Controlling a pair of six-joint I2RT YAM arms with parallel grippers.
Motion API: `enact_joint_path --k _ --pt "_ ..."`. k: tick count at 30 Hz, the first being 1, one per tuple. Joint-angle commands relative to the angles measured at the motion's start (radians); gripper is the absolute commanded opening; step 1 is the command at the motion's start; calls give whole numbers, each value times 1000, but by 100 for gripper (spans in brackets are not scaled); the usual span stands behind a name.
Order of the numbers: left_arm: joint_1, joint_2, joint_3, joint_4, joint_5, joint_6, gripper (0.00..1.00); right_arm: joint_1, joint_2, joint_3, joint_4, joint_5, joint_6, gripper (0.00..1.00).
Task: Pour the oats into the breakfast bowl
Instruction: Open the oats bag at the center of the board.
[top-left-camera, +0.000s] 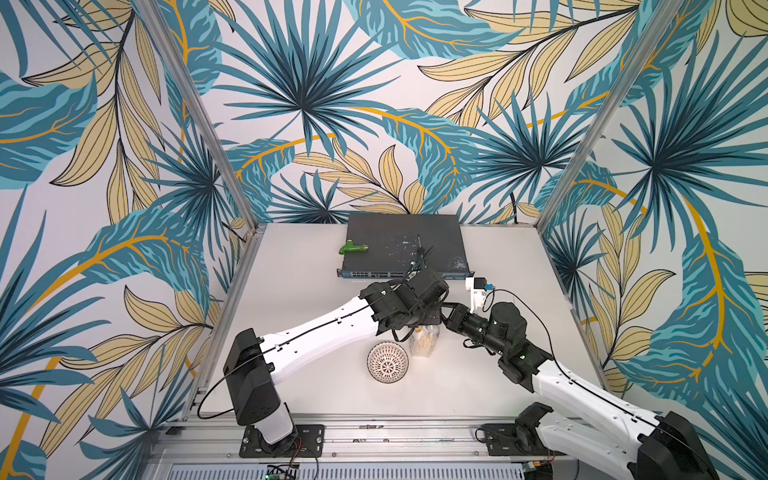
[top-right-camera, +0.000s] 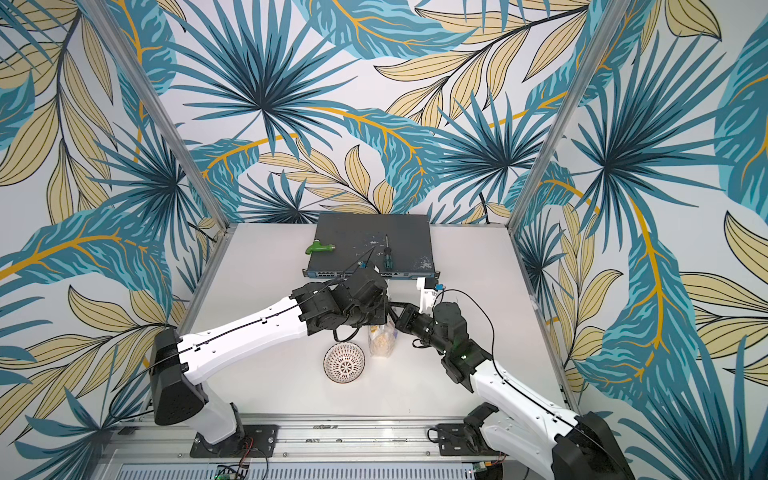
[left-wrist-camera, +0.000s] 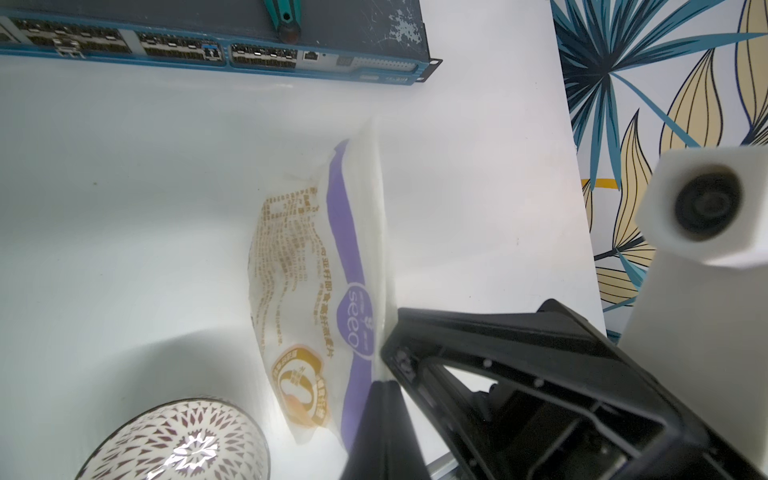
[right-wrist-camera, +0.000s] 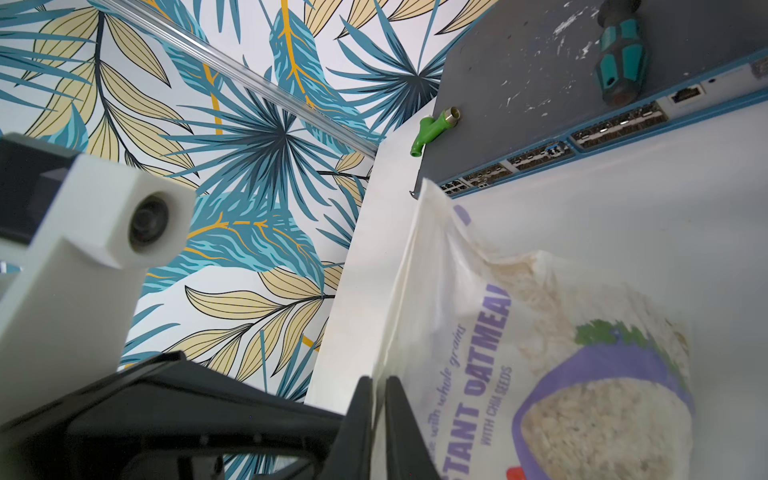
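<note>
The oats pouch (top-left-camera: 423, 344) (top-right-camera: 381, 345) stands upright on the white table, just right of the breakfast bowl (top-left-camera: 387, 361) (top-right-camera: 344, 362). The clear pouch has a purple-and-white label (left-wrist-camera: 328, 257) and pale flakes inside (right-wrist-camera: 540, 353). My left gripper (left-wrist-camera: 384, 384) is shut on the pouch's top edge. My right gripper (right-wrist-camera: 376, 380) is closing on the same edge close beside it, its jaws not yet shut with the film between them. In both top views the wrists meet above the pouch and hide its top. The patterned bowl (left-wrist-camera: 178, 444) holds nothing.
A dark network switch (top-left-camera: 405, 245) lies at the back of the table. On it rest a green pipe fitting (top-left-camera: 353, 248) and a teal-handled screwdriver (top-right-camera: 386, 255). Leaf-patterned walls with metal posts close in three sides.
</note>
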Motion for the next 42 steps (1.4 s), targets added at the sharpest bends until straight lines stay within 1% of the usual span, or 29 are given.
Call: enact_joint_path --k 1,2,7,9,12,15,18,20,21,22,23,24,25,26,27,31,33,36,38,39,41,42 --pt "-1 -24 -20 -34 -1 0 1 8 19 -21 -9 6 -6 3" --pt "-1 -25 -20 -37 -7 0 0 7 18 -18 -18 11 -6 0" --pt "-1 -30 -23 -54 -70 -16 0 8 -22 22 -117 62 -47 0" --pt "0 -36 -21 -63 -101 -30 0 8 -49 58 -179 96 -86 0" --pt "4 -55 -7 -65 -133 -43 0 8 -72 147 -333 153 -170 0" --pt "5 -96 16 -40 -166 -33 0 8 -55 248 -432 177 -253 0" --pt "5 -124 52 -38 -200 -20 0 7 -21 327 -485 185 -312 0" --pt "7 -130 70 -35 -193 -14 0 9 -1 348 -494 174 -330 0" --pt "7 -129 77 -33 -179 -12 2 8 8 355 -497 163 -334 0" --pt "7 -127 83 -31 -163 -9 12 8 14 359 -498 152 -336 0" --pt "7 -124 86 -26 -147 -6 25 7 17 359 -497 142 -337 0" --pt "8 -120 87 -23 -137 -3 41 8 18 357 -496 136 -339 0" --pt "10 -115 85 -21 -128 -3 52 8 17 354 -497 134 -343 0" --pt "18 -109 84 -24 -117 -8 59 7 15 352 -500 136 -347 0" --pt "31 -103 84 -31 -105 -15 61 7 13 352 -509 142 -351 0" --pt "79 -79 81 -62 -67 -43 60 6 -1 352 -544 160 -368 0" --pt "80 -66 78 -60 -65 -51 59 7 -10 348 -555 161 -370 0" --pt "80 -22 90 -60 -26 -61 58 6 -17 340 -554 161 -373 0" --pt "80 20 111 -73 0 -69 56 6 -18 332 -550 166 -380 0" --pt "79 38 119 -85 1 -75 54 7 -15 328 -548 176 -385 0" --pt "77 65 132 -115 -17 -94 45 6 -10 321 -554 209 -392 0" --pt "76 74 133 -122 -25 -99 42 6 -6 319 -560 221 -393 0"
